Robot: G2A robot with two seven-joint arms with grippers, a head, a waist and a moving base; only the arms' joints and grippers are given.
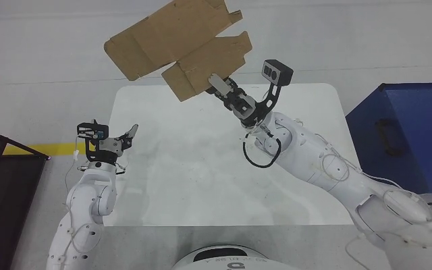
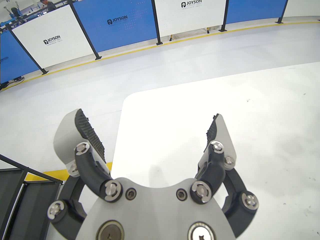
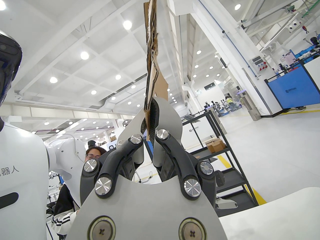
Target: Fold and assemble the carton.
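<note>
White table (image 1: 189, 182) | right gripper (image 1: 218, 85) clamps carton (image 1: 175, 40), apparently flat | left gripper (image 2: 148, 116) spread

Bright, even; ceiling lamps (image 3: 84, 55) overhead; soft shadows; edges bowed.

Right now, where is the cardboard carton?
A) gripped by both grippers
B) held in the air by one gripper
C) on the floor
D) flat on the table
B: the right gripper is shut on the flattened carton's edge, holding it up off the table, while the left gripper is open and empty.
</note>
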